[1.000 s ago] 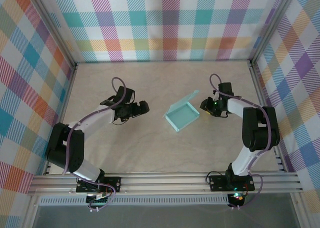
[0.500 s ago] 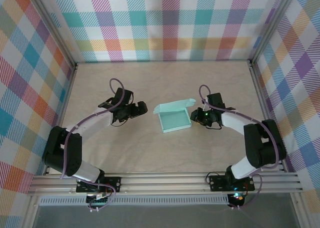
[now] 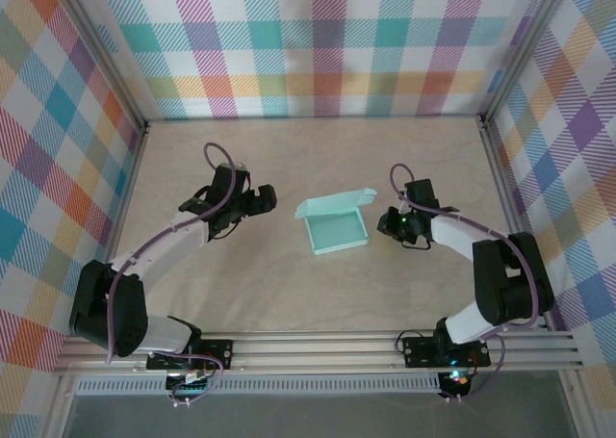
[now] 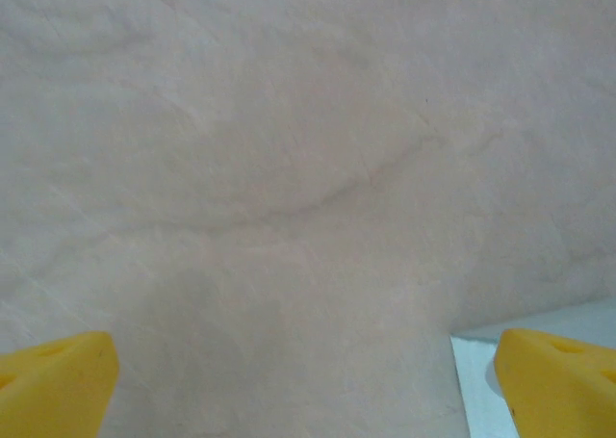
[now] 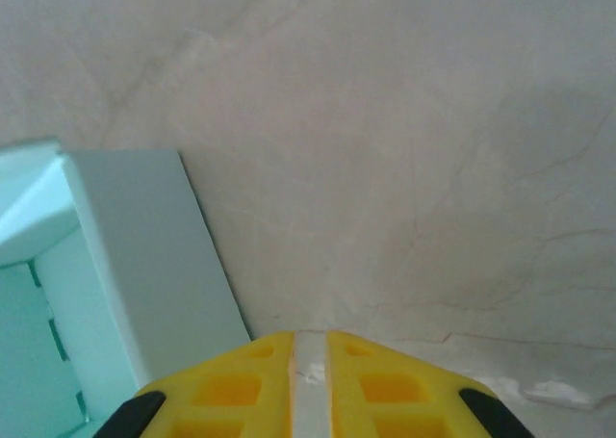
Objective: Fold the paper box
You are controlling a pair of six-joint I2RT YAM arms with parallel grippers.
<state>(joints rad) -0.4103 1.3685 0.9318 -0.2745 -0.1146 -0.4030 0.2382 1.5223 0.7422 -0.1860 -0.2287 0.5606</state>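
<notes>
The paper box [image 3: 334, 224] is a pale mint-blue shallow tray in the middle of the table, with its lid flap standing up along the far side. My left gripper [image 3: 262, 203] sits to its left, apart from it and open wide. In the left wrist view the two yellow fingertips [image 4: 58, 385] stand far apart, and a corner of the box [image 4: 476, 380] shows at the lower right. My right gripper [image 3: 385, 224] lies just right of the box. In the right wrist view its fingers [image 5: 310, 347] are slightly open with nothing between them, with the box wall [image 5: 135, 255] just to their left.
The pale marbled tabletop [image 3: 318, 159] is fenced by aluminium rails [image 3: 318, 349] and plaid walls [image 3: 318, 43]. Free room lies behind and in front of the box.
The box slid left and turned square, its lid flap now raised. The right gripper followed it, then eased back right while closing. The left gripper shifted slightly away and up.
</notes>
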